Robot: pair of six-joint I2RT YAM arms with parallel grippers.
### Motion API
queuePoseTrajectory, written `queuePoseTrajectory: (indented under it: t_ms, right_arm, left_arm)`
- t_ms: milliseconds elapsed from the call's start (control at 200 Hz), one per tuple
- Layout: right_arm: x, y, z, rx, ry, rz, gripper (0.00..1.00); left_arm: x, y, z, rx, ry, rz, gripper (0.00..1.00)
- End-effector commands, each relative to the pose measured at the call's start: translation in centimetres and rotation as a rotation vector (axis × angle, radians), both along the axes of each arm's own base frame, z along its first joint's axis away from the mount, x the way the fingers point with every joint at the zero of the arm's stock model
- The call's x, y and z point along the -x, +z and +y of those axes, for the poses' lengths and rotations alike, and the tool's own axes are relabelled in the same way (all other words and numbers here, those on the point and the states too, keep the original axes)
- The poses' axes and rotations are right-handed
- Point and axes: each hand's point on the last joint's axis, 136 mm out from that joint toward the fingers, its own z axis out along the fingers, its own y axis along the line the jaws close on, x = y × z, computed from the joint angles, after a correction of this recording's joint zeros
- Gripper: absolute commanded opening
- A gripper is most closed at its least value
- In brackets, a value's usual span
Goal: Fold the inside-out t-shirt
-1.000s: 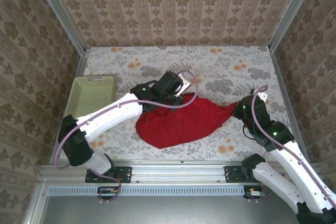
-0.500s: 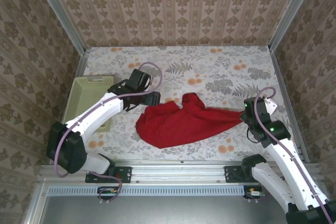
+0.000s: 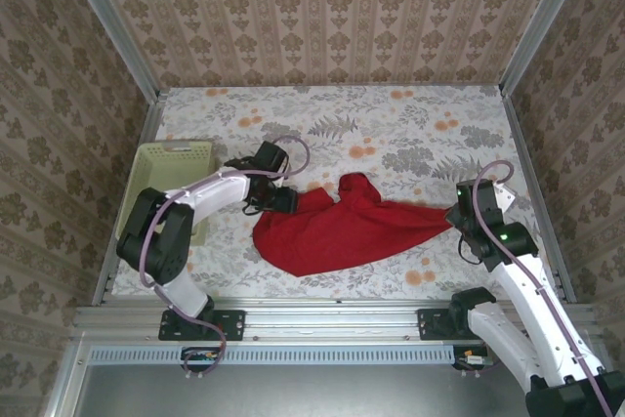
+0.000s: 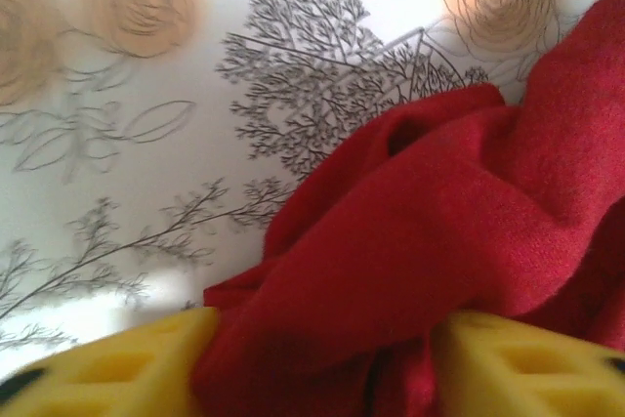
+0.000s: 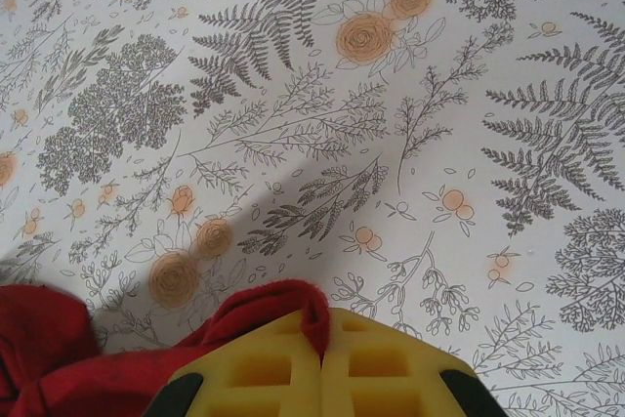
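Right end effector [image 5: 324, 339] pinches soft, crumpled red t-shirt's [image 3: 342, 231] tapered corner.

You have no legible text, label, brand, number or sign to record. The red t-shirt [image 3: 332, 231] is unmarked. The table cover [image 3: 410, 124] carries a floral pattern only.
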Motion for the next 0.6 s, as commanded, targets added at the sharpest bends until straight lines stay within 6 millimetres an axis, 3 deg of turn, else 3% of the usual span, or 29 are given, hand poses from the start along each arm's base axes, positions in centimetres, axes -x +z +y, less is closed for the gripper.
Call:
queuePoseTrajectory:
  t_ms: [0, 55, 115, 215, 310, 355, 420, 500, 595]
  right_arm:
    - [-0.6, 0.7, -0.1, -0.003, 0.011, -0.025, 0.00]
    - [-0.8, 1.3, -0.4, 0.005, 0.009, -0.034, 0.00]
    - [-0.8, 2.0, -0.8, 0.018, 0.001, -0.041, 0.00]
    - [-0.3, 2.4, -1.8, 0.057, -0.025, -0.015, 0.00]
    - [0.2, 0.9, -1.9, 0.051, -0.035, 0.043, 0.00]
    - [0.5, -0.3, -1.7, 0.037, -0.035, 0.072, 0.00]
    - [0.6, -1.9, -1.4, 0.016, -0.034, 0.101, 0.02]
    - [0.6, -2.8, -1.1, 0.009, -0.010, 0.116, 0.24]
    - [-0.7, -1.6, -0.1, 0.013, 0.080, 0.078, 0.48]
  left_arm:
    - [-0.8, 0.4, -1.2, 0.048, -0.015, 0.005, 0.33]
    - [-1.2, 1.0, -1.0, 0.039, -0.010, -0.008, 0.14]
    - [-1.6, 2.6, -0.5, 0.027, -0.005, -0.048, 0.00]
    - [-2.2, 7.1, 1.3, 0.001, 0.044, -0.200, 0.00]
    - [-1.8, 11.5, 3.7, 0.008, 0.114, -0.357, 0.00]
    - [-1.3, 12.6, 4.6, 0.021, 0.137, -0.400, 0.00]
    - [-0.3, 12.8, 5.7, 0.033, 0.161, -0.412, 0.00]
    - [0.8, 11.3, 6.5, 0.042, 0.174, -0.361, 0.00]
    - [1.9, 8.5, 7.1, 0.037, 0.188, -0.285, 0.00]
